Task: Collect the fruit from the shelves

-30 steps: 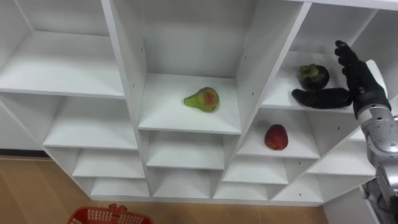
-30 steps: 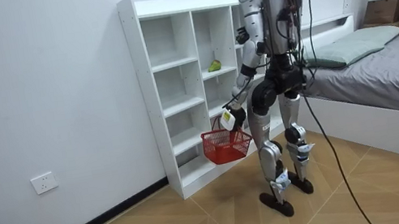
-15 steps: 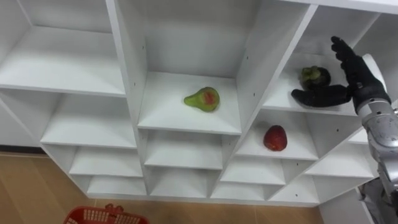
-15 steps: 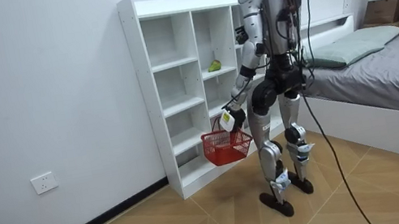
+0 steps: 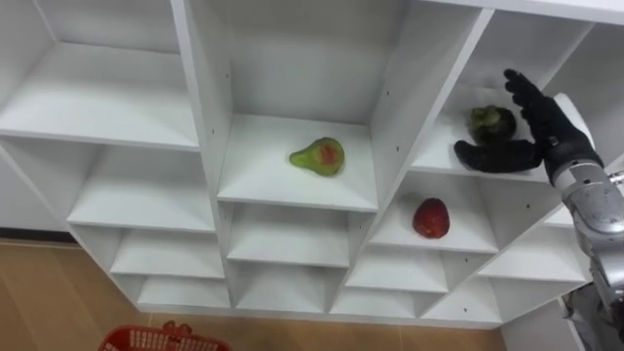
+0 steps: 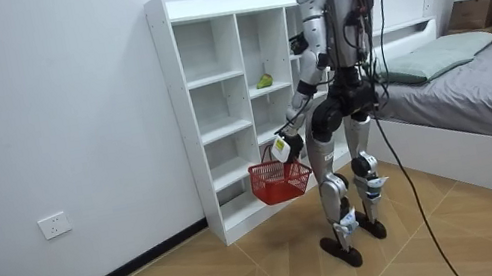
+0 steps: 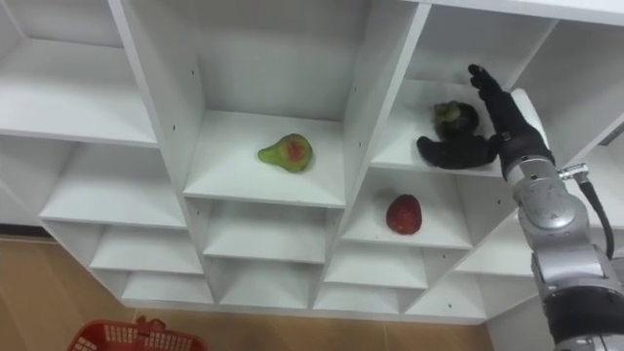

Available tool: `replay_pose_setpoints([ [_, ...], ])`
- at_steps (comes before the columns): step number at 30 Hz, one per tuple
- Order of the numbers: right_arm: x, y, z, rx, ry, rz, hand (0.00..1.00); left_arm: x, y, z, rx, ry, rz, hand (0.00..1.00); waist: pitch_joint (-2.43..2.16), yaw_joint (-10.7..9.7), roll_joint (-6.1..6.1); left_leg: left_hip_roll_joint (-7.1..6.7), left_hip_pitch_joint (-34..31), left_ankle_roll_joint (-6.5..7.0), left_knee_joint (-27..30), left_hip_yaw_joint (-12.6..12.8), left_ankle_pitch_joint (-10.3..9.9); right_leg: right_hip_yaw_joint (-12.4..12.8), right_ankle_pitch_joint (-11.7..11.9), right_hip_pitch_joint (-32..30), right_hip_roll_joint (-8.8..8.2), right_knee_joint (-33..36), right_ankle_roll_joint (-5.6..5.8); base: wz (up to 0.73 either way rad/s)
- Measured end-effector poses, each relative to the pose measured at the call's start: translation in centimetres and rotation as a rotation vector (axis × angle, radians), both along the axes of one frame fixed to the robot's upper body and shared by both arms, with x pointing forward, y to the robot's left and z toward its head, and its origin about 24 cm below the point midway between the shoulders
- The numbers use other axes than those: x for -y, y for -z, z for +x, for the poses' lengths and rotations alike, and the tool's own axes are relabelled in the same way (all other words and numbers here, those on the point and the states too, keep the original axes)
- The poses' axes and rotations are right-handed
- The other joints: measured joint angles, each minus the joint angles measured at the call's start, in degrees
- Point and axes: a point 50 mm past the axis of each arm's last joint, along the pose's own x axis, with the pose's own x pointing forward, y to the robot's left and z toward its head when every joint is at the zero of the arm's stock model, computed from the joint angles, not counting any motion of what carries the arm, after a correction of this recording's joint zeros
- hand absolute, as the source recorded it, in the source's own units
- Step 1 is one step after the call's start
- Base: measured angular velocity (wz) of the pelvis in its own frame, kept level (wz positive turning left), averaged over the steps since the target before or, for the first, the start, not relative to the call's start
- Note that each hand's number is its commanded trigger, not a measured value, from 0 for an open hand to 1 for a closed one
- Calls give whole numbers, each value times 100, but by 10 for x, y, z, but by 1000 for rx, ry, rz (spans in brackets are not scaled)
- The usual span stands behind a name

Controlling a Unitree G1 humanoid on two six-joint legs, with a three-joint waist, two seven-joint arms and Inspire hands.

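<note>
Left eye view. Dark round fruit [image 5: 493,121], upper right cell of shelf [image 5: 292,191]. Right hand [image 5: 552,136] spread wide beside it, thumb lying in front, nothing held. Probably light, firm, smooth-skinned: cup the body, spare the stem cap. Basket [image 6: 279,181] hangs from left hand [image 6: 280,144].

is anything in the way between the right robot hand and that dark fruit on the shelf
Nothing visible. The right robot hand is open inside the same compartment as the dark fruit, thumb lying on the shelf in front of it, fingers raised beside it. The red basket hangs from the left robot hand.
</note>
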Motion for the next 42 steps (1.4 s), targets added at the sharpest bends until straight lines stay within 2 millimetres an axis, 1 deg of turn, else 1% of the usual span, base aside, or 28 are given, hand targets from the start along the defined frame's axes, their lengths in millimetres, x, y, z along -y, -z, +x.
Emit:
replay_pose_setpoints([
  [3, -2, 2, 0, -20, -27, -3, 0, 1, 0, 2, 2, 5, -3, 100, 0, 2, 31, 0, -16, -1, 40, -4, -1, -1, 7, 4, -1, 5, -11, 0],
  [7, -4, 6, -1, -47, -51, -10, 0, 0, 0, 3, 0, 3, -2, 100, -41, 12, 83, 0, 4, -5, 42, -2, 5, 15, 12, 21, 0, 10, -18, 0],
  [11, -4, 7, -2, -63, -69, -35, 0, 1, 0, 3, 0, 2, -1, 100, -48, 19, 80, 1, 8, -12, 42, -12, 14, 13, 15, 30, 4, 9, -23, 0],
  [15, -2, 10, -3, -79, -63, -33, 0, 1, 1, 3, -2, 0, 0, 100, -64, 32, 52, 1, 10, -12, 42, -16, 14, 13, 16, 34, 4, 8, -24, 0],
  [16, -2, 11, -3, -79, -63, -33, 16, 1, 1, 2, -4, -1, 0, 100, -64, 35, 45, 1, 9, -12, 42, -17, 14, 13, 16, 33, 4, 8, -25, 0],
  [17, -2, 11, -3, -79, -63, -33, 51, 1, 1, 2, -5, -1, 0, 100, -63, 36, 44, 1, 10, -12, 42, -16, 14, 13, 16, 33, 4, 8, -25, 0],
  [18, -2, 11, -3, -79, -63, -32, 62, 1, 1, 2, -6, -1, 0, 100, -62, 35, 42, 1, 9, -12, 42, -17, 14, 13, 16, 33, 4, 8, -25, 0],
  [19, -2, 11, -3, -78, -63, -32, 85, 1, 1, 2, -7, -2, 1, 100, -61, 35, 41, 1, 9, -12, 41, -18, 14, 13, 16, 33, 4, 6, -25, 0],
  [20, -2, 11, -3, -78, -63, -32, 100, 1, 1, 1, -7, -2, 1, 100, -61, 35, 41, 1, 9, -12, 40, -18, 14, 13, 16, 33, 4, 6, -25, 0],
  [31, 7, 2, 0, -26, -2, -70, 100, 1, 2, 2, -9, -2, -1, 100, -51, 41, 38, 1, 9, -12, 20, -47, 14, 15, 16, 32, 10, -2, -24, 0],
  [39, 6, -1, 3, -17, -2, -98, 100, 1, 1, 4, -3, -1, 2, 100, -47, 39, 38, 3, 16, -12, -6, -47, 13, 11, 15, 32, 14, -7, -24, 0],
  [41, 6, -1, 3, -19, -3, -97, 100, 1, 1, 4, -3, -1, 1, 100, -38, 41, 38, 4, 18, -12, -13, -47, 13, 10, 15, 32, 13, -8, -24, 0],
  [42, 4, 0, 3, -24, -11, -99, 100, 1, 1, 4, -5, 1, 2, 100, -22, 53, 42, 4, 21, -12, -21, -33, 13, 8, 15, 32, 12, -8, -24, 0],
])
